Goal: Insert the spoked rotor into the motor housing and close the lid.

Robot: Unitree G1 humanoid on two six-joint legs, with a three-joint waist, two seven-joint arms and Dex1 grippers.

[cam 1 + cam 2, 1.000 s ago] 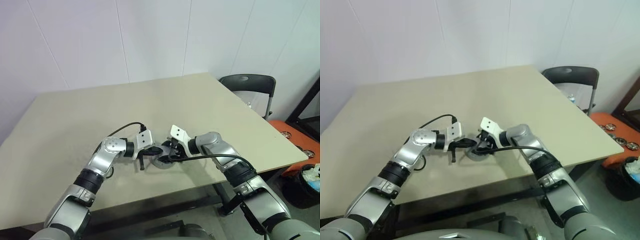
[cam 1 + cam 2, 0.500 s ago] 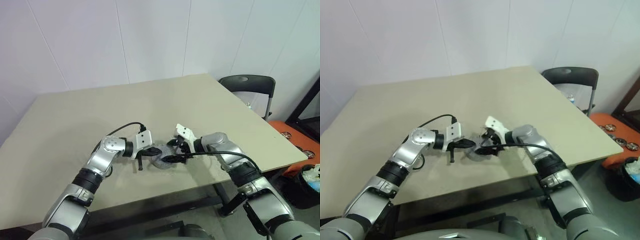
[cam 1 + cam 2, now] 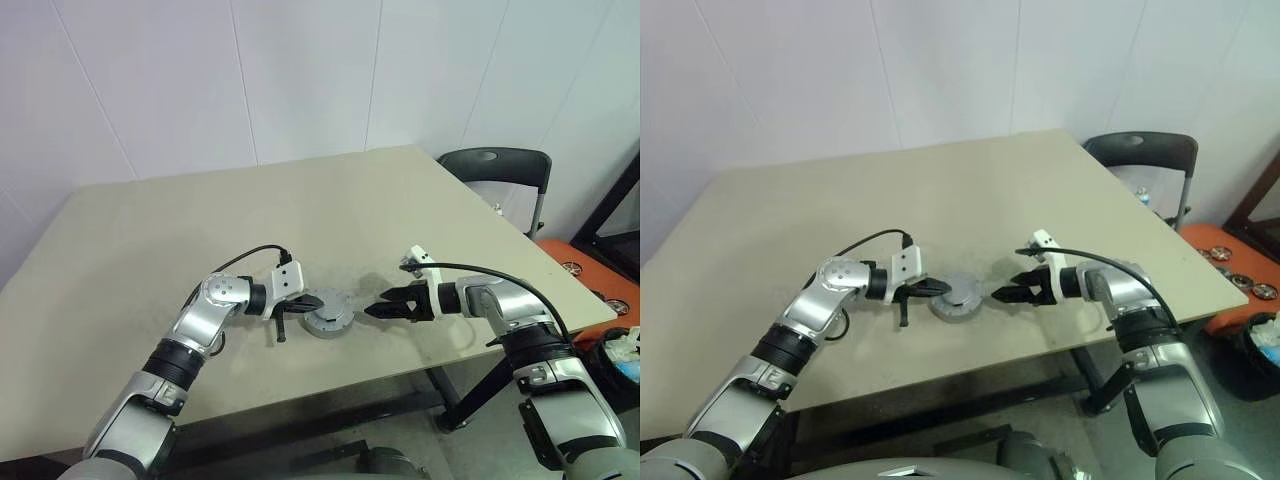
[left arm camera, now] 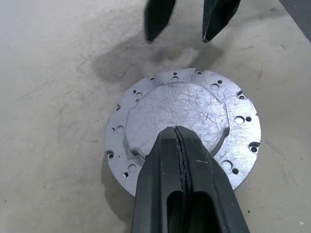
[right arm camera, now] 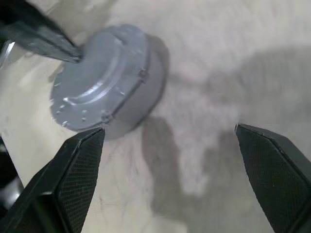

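Beige surface (image 3: 150,240) fills most of the scene, set against a white panelled wall. From the left side, the left arm reaches in across the surface toward the middle. Its left pincer (image 3: 303,301) has its 2 black fingers pressed together, and their joined tips rest on the raised centre panel of the lid (image 4: 182,114). In the left wrist view the lid is a flat grey metal disc with a raised centre panel and small holes around its rim, lying flat on top of the motor housing (image 5: 141,92). The motor housing is a short round grey drum that stands on the surface near its front edge, about midway between the 2 arms. The lid covers the drum completely, so its inside cannot be seen.

Just to the right of the drum, the right pincer (image 3: 373,309) hangs low over the surface with its 2 black fingers spread wide apart. It points toward the drum but does not touch it, and it holds nothing. Further right, beyond the surface's edge, a dark folding chair (image 3: 497,165) stands by the wall.
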